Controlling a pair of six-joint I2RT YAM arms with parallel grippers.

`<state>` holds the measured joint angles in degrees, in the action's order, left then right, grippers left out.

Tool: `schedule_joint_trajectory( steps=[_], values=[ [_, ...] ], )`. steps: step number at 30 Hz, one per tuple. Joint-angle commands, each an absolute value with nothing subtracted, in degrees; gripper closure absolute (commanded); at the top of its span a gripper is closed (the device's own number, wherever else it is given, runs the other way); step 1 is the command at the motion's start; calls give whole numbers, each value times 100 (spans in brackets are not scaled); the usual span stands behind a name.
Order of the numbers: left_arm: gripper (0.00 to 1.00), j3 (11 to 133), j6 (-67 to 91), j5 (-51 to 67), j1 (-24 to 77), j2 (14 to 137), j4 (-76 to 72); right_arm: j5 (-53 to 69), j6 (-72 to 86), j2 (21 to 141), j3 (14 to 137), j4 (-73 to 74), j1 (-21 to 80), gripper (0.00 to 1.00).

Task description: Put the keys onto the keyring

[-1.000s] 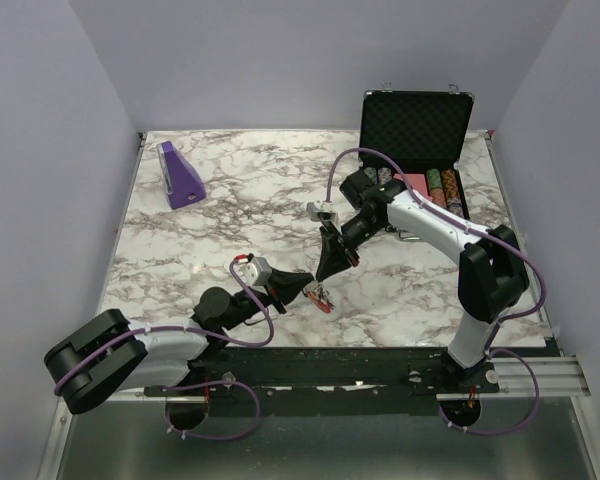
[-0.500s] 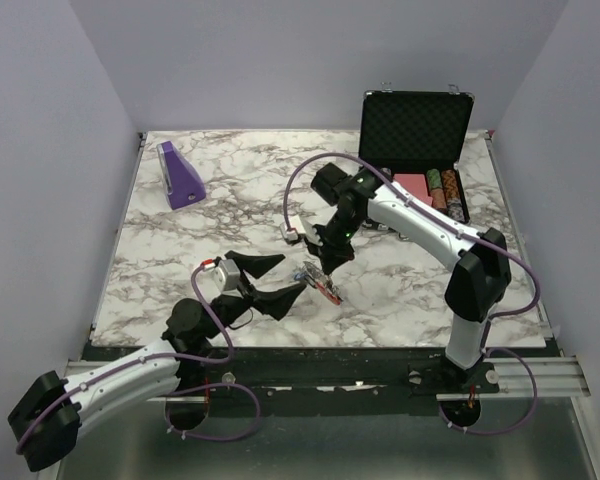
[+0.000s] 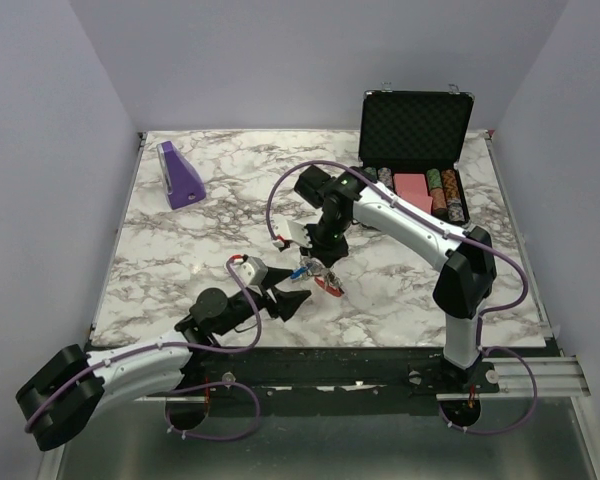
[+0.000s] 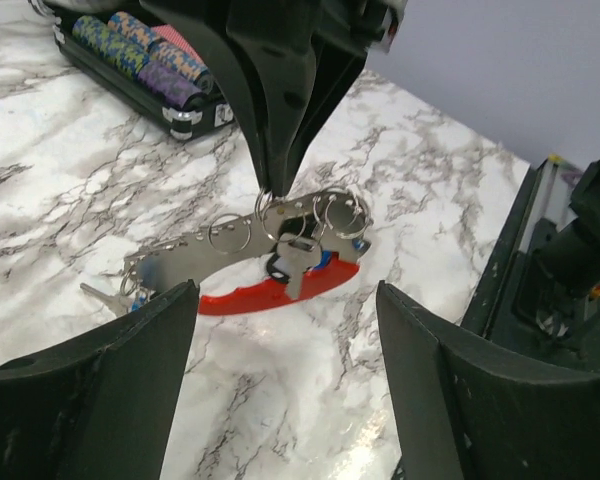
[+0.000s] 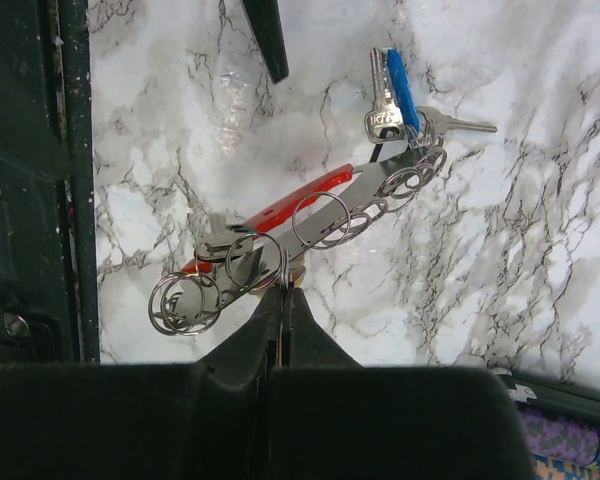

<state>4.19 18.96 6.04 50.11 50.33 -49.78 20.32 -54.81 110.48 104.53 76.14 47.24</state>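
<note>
keyring (image 5: 280, 225): a bunch of thin metal rings on a grey tag with a red crescent piece. It is at the front middle of the marble counter (image 3: 210, 210); whether it rests on the surface or hangs just above it cannot be told.
keys (image 5: 388, 100): silver, one with a blue head, some at the end of the tag away from the pinch, others hanging by the pinch.
right gripper (image 5: 283, 292): closed, its tips pinching one ring from above.
left gripper (image 4: 287, 300): spread wide and holding nothing, with both fingertips short of the keyring and pointing toward it, not touching it.
chip case (image 3: 415, 130): lid open, at the back right of the counter.
</note>
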Motion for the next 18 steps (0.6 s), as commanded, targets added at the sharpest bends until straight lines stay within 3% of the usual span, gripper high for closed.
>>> schedule_joint_trajectory(
  steps=[1,8,18],
  values=[
    [30,676,1547,668,5019,5659,-6002,2144,-5440,10987,10573,8139,4764,99],
    [41,791,1293,685,5010,6310,-6775,2487,-5519,10925,10538,8139,4755,99],
    [48,492,1187,870,5001,7180,-8375,2900,-5581,10776,10556,8139,4764,99]
  ],
)
